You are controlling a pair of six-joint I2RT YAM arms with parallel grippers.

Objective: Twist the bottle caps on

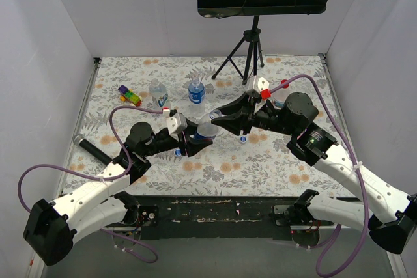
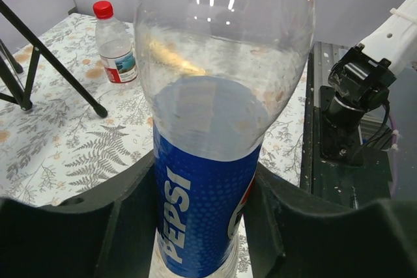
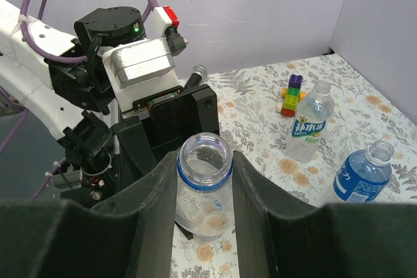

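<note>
Now, Pepsi bottle (image 2: 208, 180): held tilted between both grippers, mouth open, no cap.
Left gripper (image 2: 205, 221): clamped round Pepsi bottle's label.
Right gripper (image 3: 205, 158): fingers flank Pepsi bottle's neck; grip cannot be told.
Blue cap (image 1: 243, 139): on table, just right of Pepsi bottle.
Red-capped bottle (image 2: 114, 43): upright, well beyond Pepsi bottle.

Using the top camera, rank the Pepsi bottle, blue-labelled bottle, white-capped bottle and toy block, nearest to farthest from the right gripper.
1. Pepsi bottle, at the right gripper, between its fingers.
2. blue-labelled bottle, just beyond, leftward.
3. white-capped bottle, further left.
4. toy block, far left.
</note>
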